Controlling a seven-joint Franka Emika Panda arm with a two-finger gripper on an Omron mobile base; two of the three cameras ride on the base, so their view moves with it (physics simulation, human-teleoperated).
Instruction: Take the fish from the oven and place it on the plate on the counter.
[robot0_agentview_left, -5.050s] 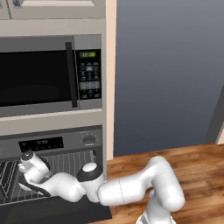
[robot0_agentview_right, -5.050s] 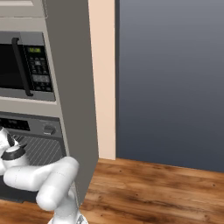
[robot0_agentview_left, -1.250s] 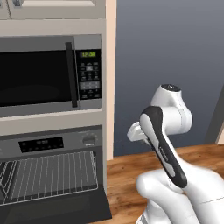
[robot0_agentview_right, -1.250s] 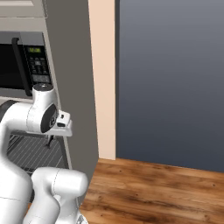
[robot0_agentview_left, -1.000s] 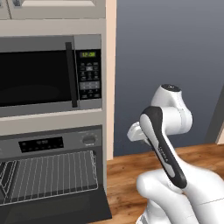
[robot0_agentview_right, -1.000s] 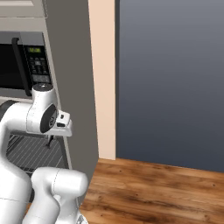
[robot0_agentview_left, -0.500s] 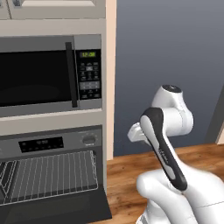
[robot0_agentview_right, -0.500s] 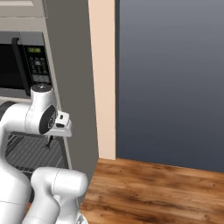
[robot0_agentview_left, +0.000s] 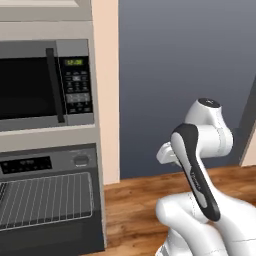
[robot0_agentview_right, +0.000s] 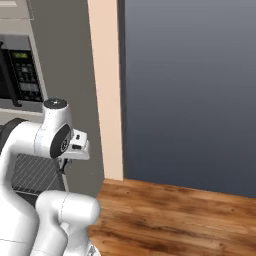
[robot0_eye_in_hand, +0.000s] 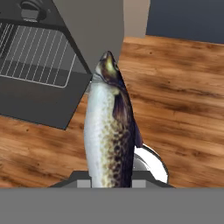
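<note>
You had fish (robot0_eye_in_hand: 109, 131) out of oven (robot0_agentview_left: 47, 200) — pincer (robot0_eye_in_hand: 110, 177) pinched it, head pointing away from fingers. Oven door open, rack bare, well off to pincer's side, above wood floor. Left for you: reach plate, set fish down.

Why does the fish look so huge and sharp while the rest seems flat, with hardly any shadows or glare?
Hand view: the fish sits right at the lens, so it looms, speckles crisp. Left base view: the microwave glass shows no glare, the wood floor only faint shading. Right base view: even, rendered light, no blur.
</note>
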